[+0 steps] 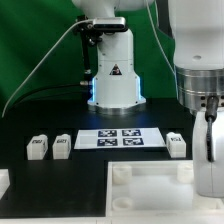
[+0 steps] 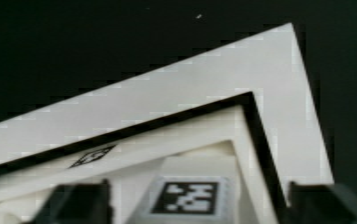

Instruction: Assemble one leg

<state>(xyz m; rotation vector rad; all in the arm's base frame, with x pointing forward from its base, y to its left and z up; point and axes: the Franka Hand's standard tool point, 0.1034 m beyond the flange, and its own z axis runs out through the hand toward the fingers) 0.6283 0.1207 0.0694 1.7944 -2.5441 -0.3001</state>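
Hovering gripper [image 2: 178, 205], jaws spread, straddled a tagged leg [image 2: 189, 195] at the tabletop part's [image 1: 150, 185] corner; risk judged: an off-centre closure would tilt or drop it.

Black table [image 1: 40, 178] — legs [image 1: 50, 147], marker board [image 1: 118, 139], tray [image 1: 150, 190]
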